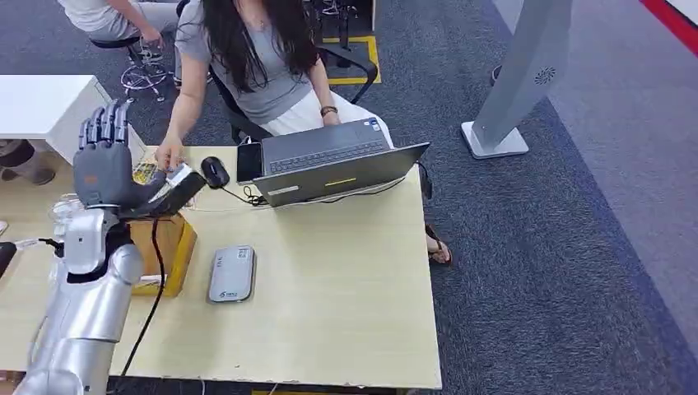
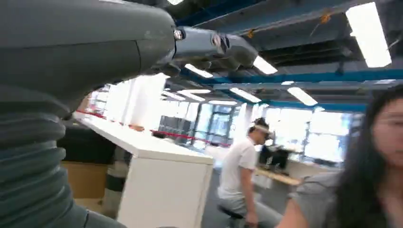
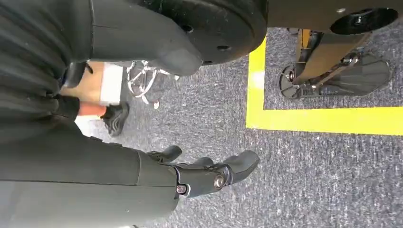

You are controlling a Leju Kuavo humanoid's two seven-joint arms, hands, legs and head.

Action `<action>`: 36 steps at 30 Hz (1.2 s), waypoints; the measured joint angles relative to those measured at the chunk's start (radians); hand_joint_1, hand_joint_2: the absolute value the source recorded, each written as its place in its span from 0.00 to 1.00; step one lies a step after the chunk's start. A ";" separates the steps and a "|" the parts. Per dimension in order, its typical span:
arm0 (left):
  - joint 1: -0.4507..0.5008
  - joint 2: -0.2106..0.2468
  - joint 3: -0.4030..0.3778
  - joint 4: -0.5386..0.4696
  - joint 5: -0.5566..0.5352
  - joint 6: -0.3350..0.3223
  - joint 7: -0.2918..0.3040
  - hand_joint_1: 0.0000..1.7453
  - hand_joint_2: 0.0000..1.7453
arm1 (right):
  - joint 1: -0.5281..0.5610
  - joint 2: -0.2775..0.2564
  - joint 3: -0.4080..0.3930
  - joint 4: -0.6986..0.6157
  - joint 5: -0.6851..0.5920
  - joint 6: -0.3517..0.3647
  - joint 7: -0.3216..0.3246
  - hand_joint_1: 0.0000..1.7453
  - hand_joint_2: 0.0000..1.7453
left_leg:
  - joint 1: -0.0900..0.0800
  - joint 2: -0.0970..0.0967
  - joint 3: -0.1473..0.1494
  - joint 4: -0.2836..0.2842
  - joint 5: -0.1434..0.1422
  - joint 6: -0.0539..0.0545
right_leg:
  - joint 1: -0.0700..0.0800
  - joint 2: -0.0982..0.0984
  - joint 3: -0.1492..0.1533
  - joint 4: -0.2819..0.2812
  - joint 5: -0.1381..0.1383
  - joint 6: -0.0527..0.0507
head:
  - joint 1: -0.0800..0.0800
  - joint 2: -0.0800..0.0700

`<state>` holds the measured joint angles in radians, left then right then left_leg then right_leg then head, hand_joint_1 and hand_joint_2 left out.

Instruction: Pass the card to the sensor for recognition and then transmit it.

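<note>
Card [image 1: 183, 174] up near the far left corner of the surface [image 1: 346, 304], small and pale, right at the dark thumb tip of the left hand [image 1: 103, 164]. Left hand lifted high over the left side of the surface, grey fingers [image 1: 105, 125] straight up and close side by side, thumb stuck out to the right. Cannot tell if the thumb pins the card or just carries it. Person's hand [image 1: 169, 155] reaching in from the far edge, touching the card or just beside it. Person [image 1: 255, 58] in a grey top sitting behind the far edge.

Sensor [image 1: 232, 274], a flat grey box, lying on the surface nearer the front edge, well apart from the card. Yellow box [image 1: 171, 251] just left of the sensor, under the left arm, with a black cable [image 1: 155, 288] running down past it. Black mouse [image 1: 215, 171], dark phone [image 1: 248, 161] and open laptop [image 1: 337, 164] in a row along the far edge.

Right hand [image 3: 209, 173] hanging low over the grey carpet [image 3: 309, 180], dark fingers [image 3: 242, 164] loosely bent and a little apart, nothing in them. Yellow line [image 3: 328, 119] on the carpet near it.
</note>
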<state>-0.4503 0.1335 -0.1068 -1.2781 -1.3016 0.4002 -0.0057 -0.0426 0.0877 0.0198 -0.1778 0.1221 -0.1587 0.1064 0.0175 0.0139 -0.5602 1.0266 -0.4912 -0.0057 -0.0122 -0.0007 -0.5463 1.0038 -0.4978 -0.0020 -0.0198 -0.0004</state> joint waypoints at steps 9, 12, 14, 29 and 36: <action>0.446 -0.024 -0.103 -0.329 -0.073 0.034 -0.035 0.00 1.00 | 0.018 0.020 -0.078 0.000 -0.082 -0.039 -0.032 0.00 1.00 | 0.000 0.005 0.001 -0.001 -0.004 -0.001 | 0.000 0.005 -0.002 0.000 -0.002 0.000 | 0.000 0.000; 0.567 0.010 -0.123 -0.379 -0.049 -0.047 -0.028 0.00 1.00 | 0.025 0.024 -0.101 0.000 -0.090 -0.042 -0.031 0.00 1.00 | 0.001 0.004 0.000 -0.001 -0.004 -0.001 | 0.000 0.004 -0.002 0.000 -0.002 0.001 | 0.000 0.000; 0.614 0.051 -0.128 -0.395 -0.023 -0.086 -0.027 0.00 1.00 | 0.027 0.025 -0.114 0.000 -0.091 -0.043 -0.028 0.00 1.00 | 0.001 0.004 0.000 -0.001 -0.004 -0.001 | 0.000 0.004 -0.002 0.000 -0.002 0.001 | 0.000 0.000; 0.642 0.154 -0.062 -0.330 0.069 -0.210 0.032 0.00 1.00 | 0.028 0.027 -0.139 0.000 -0.052 -0.033 -0.023 0.00 1.00 | 0.002 0.002 0.000 -0.001 -0.002 -0.003 | 0.002 0.002 -0.001 0.000 -0.001 0.000 | 0.000 0.000; 0.582 0.150 0.032 -0.244 0.062 -0.211 0.042 0.00 1.00 | 0.028 0.027 -0.139 0.000 -0.034 -0.030 -0.023 0.00 1.00 | 0.003 0.002 0.000 -0.001 -0.002 -0.004 | 0.003 0.002 -0.001 0.000 -0.001 0.000 | 0.000 0.000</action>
<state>0.1317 0.2838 -0.0747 -1.5220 -1.2398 0.1888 0.0366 -0.0149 0.1148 -0.1194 -0.1778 0.0877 -0.1884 0.0835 0.0203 0.0159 -0.5602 1.0257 -0.4931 -0.0093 -0.0097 0.0008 -0.5469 1.0039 -0.4992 -0.0025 -0.0198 -0.0004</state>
